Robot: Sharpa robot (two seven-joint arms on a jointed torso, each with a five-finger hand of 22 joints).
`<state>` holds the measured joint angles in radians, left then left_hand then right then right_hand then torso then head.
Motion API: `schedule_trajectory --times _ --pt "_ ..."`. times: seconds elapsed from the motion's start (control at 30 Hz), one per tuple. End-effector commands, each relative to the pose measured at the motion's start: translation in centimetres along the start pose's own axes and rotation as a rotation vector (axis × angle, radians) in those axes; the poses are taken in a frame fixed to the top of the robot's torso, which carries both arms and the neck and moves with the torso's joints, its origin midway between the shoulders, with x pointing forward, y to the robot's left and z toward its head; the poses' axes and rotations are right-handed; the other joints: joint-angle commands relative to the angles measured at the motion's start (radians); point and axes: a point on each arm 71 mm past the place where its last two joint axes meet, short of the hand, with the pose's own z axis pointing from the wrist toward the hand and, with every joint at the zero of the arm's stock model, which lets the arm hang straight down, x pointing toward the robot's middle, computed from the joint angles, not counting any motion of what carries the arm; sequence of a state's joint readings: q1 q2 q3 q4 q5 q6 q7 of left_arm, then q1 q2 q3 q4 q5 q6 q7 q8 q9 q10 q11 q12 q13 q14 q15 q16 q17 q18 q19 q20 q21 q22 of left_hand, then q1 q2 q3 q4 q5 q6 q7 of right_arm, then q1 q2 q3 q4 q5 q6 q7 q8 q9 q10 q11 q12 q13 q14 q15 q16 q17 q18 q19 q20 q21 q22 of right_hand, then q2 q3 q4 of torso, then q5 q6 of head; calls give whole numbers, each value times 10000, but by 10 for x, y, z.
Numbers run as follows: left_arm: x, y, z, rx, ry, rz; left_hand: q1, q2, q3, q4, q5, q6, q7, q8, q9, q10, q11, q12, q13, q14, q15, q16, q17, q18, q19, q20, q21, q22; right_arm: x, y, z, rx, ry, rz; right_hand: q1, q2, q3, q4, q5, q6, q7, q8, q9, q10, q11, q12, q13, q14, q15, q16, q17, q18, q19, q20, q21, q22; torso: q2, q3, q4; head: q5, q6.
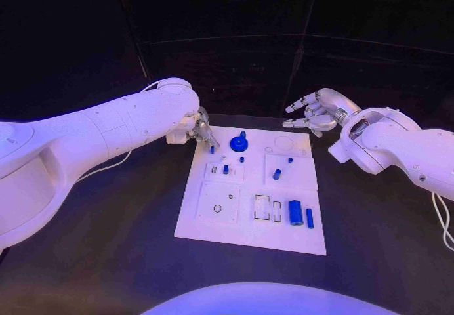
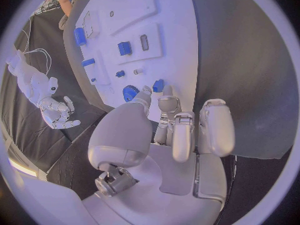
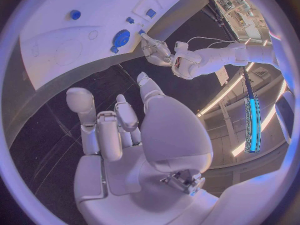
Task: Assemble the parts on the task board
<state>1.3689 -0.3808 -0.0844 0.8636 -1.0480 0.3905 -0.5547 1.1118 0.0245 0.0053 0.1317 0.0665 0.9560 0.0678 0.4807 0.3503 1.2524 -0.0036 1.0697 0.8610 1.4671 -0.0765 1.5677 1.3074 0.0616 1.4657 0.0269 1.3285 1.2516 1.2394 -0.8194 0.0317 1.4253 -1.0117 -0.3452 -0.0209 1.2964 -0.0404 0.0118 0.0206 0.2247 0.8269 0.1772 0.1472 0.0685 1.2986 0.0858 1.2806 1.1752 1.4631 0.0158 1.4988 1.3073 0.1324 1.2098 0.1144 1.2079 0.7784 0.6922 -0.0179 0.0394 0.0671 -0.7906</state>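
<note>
Head view: left hand (image 1: 196,128) fingertips at task board (image 1: 248,226) corner, grasp unclear; right hand (image 1: 316,109) spread, empty.

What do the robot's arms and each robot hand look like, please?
Both arms are smooth, rounded white shells with faint panel seams. The left robot hand and right robot hand are silver, with many jointed fingers and pale rounded pads. A thin white cable hangs beside the right arm; another loops beside the left.

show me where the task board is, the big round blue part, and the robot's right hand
task board (image 1: 248,237), head view, bare near edge of the plate.
round blue part (image 1: 239,142), head view, middle of its disc.
right hand (image 1: 317,110), head view, middle of the hand.
</note>
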Motion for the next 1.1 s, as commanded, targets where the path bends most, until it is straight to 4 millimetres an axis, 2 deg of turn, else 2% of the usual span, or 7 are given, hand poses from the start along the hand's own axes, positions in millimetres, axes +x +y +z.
schedule_trajectory --times 0.03,0.23,0.67,0.77,0.9,1.0,1.1 --pt "0 -1 0 49 23 90 185 97 15 -111 -20 96 -4 21 -33 4 -50 39 -24 1037 18 31 2634 65 128 48 15 12 -1 2 0 -114 -68 -21 -1 53 -35 30 44 44 1 65 -10 -45 25 -35 10 670 -60 -45 882 79 -63 10 -61 4 -1 -1 -7 8 -11" --pt "1 -3 0 105 74 127 486 266 128 -304 -63 125 -15 10 -92 11 -62 46 -36 1037 11 31 2634 63 131 44 22 29 -1 2 1 -124 -59 -18 -1 53 -35 30 44 44 1 65 -10 -45 25 -35 10 670 -60 -45 882 79 -63 10 -61 4 1 0 -3 -2 -28" --pt "2 -4 1 210 130 31 675 366 204 -442 -71 155 -28 2 -137 6 -74 31 -66 1037 6 31 2634 63 130 40 20 35 0 3 1 -135 -47 -16 11 59 -38 34 47 46 -2 71 -9 -19 23 -11 39 671 -62 -47 883 79 -62 8 -66 1 -3 2 10 -13 -52" --pt "2 -4 1 248 157 -23 1064 599 464 -694 -68 158 -67 -20 -185 -5 -110 7 -96 1037 -21 31 2634 66 128 22 15 36 0 3 1 -138 -45 -15 11 59 -38 34 47 46 -2 71 -9 -19 23 -11 39 671 -62 -47 883 79 -62 8 -66 1 -1 1 10 -8 -57" --pt "2 -4 0 288 161 -59 1803 971 1151 -1263 -41 108 -107 -80 -269 -49 -156 -74 -161 1037 -67 31 2634 72 119 -24 -8 19 0 3 1 -142 -43 -14 11 59 -38 34 47 46 -2 71 -9 -19 23 -11 39 671 -62 -47 883 79 -62 8 -66 1 -7 1 2 -2 -69" --pt "2 -4 0 345 123 -95 2125 1069 1800 -1724 102 50 -63 -105 -321 -73 -135 -160 -233 1037 -58 31 2634 74 113 -34 -28 6 0 3 1 -143 -44 -14 14 60 -39 36 48 47 -3 72 -9 -7 22 1 54 672 -63 -46 887 79 -61 8 -67 1 -5 -2 1 -3 -72" --pt "1 -4 0 424 32 -158 2048 1045 2383 -1993 169 44 -19 -51 -314 -54 -106 -212 -290 1037 -12 31 2634 72 111 -3 -41 2 0 3 1 -143 -46 -15 16 61 -41 37 48 47 -3 74 -9 5 21 12 68 673 -64 -45 890 79 -61 7 -68 0 -5 0 5 -2 -78"
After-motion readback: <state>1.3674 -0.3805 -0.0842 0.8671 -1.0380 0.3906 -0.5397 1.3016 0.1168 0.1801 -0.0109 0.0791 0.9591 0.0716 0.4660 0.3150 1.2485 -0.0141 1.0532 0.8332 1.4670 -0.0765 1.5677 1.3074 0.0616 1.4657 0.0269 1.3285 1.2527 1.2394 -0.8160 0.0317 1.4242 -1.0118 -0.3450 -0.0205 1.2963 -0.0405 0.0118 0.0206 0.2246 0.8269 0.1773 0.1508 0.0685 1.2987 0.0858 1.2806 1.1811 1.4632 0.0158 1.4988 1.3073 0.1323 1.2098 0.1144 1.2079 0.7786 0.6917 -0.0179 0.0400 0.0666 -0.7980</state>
